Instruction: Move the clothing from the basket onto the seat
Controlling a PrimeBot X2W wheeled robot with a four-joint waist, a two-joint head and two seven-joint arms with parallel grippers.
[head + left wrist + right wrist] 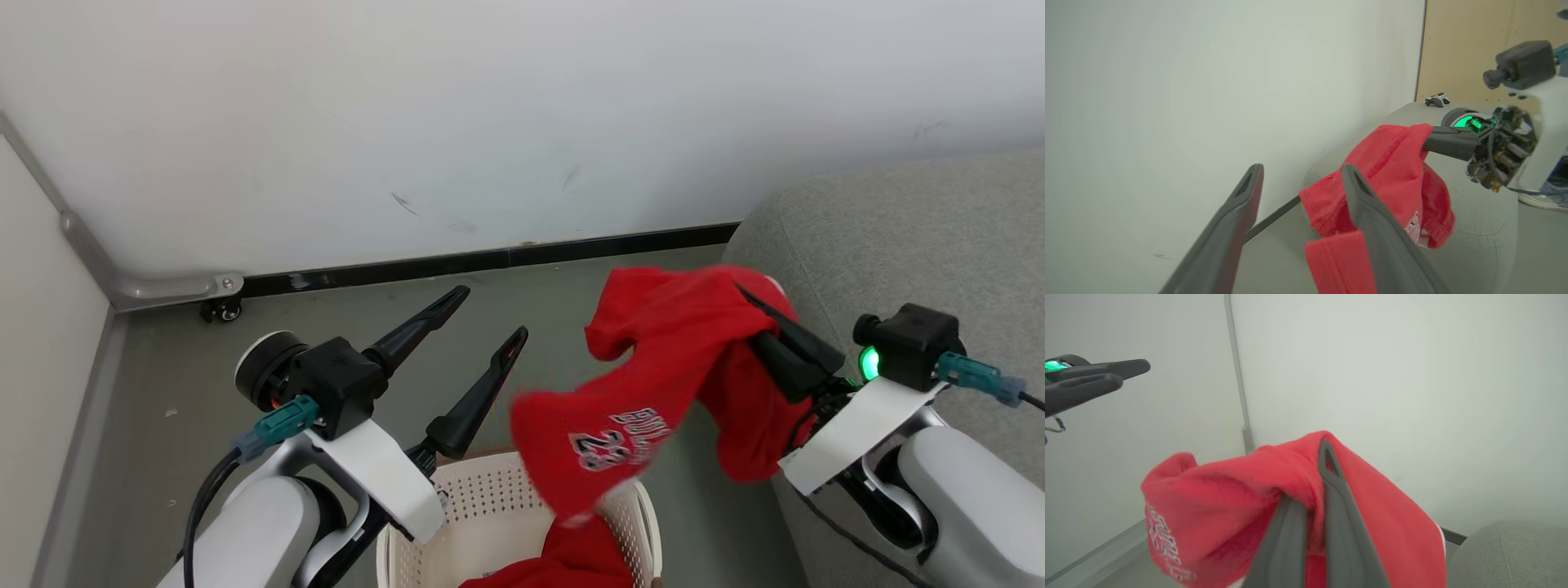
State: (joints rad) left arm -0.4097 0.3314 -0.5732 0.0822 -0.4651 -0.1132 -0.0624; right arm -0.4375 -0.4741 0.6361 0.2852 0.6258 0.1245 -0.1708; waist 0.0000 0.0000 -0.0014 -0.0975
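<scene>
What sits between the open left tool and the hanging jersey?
Nothing; the head view shows bare grey floor in the gap between the left tool and the jersey.

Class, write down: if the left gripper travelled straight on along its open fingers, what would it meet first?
Probably nothing close: the left gripper points past the red printed jersey toward the white wall near its black skirting strip; depth is hard to judge.

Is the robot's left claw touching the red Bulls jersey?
Apart. In the head view, grey floor shows between the open left claw and the soft red printed jersey, which hangs from the shut right claw.
</scene>
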